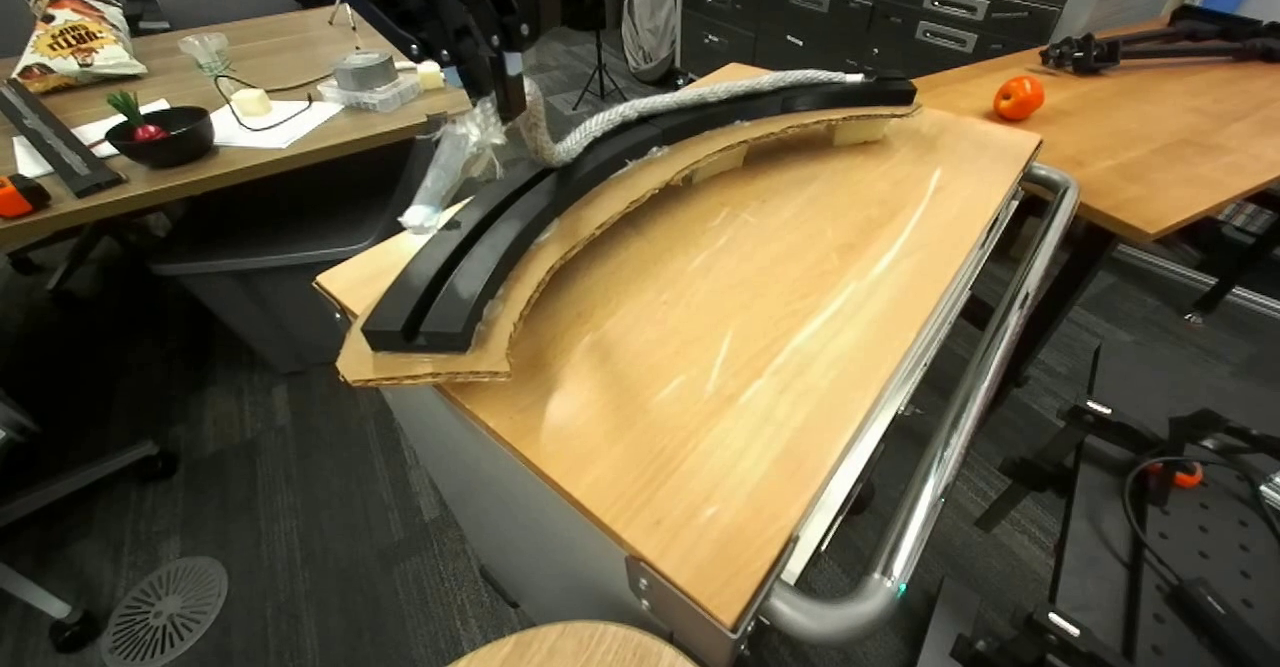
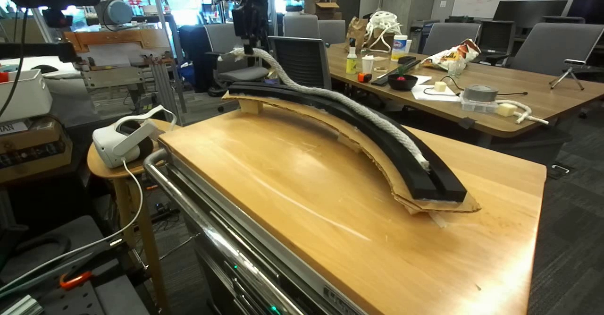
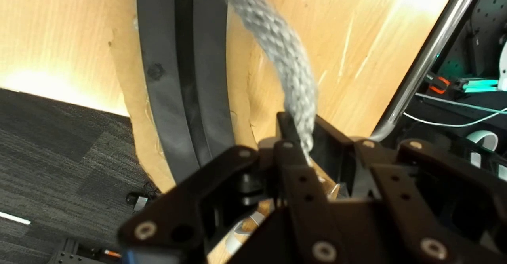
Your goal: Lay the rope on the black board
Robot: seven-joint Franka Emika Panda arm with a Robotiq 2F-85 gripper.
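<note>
the thick, pale grey-white braided rope (image 3: 282,46) lies partly along the curved, ridged black board (image 3: 186,74), the rest raised; the black two-fingered claw (image 2: 248,49), clamped on the rope near a frayed end, should lower gradually along the arc, lightly taut.

In an exterior view we see the gripper (image 2: 248,49) pinching the rope (image 2: 350,102) near one frayed end, lifted higher than the black board (image 2: 368,128). From there the rope slopes down and lies along the board, its other end stopping short of the board's near end, in line with the groove (image 2: 434,183). Cardboard (image 2: 443,206) sits beneath the board, above a wooden tabletop (image 2: 302,178). On a table (image 2: 524,76) behind, we find a black bowl (image 2: 402,83) and a chip bag (image 2: 448,59).
</note>
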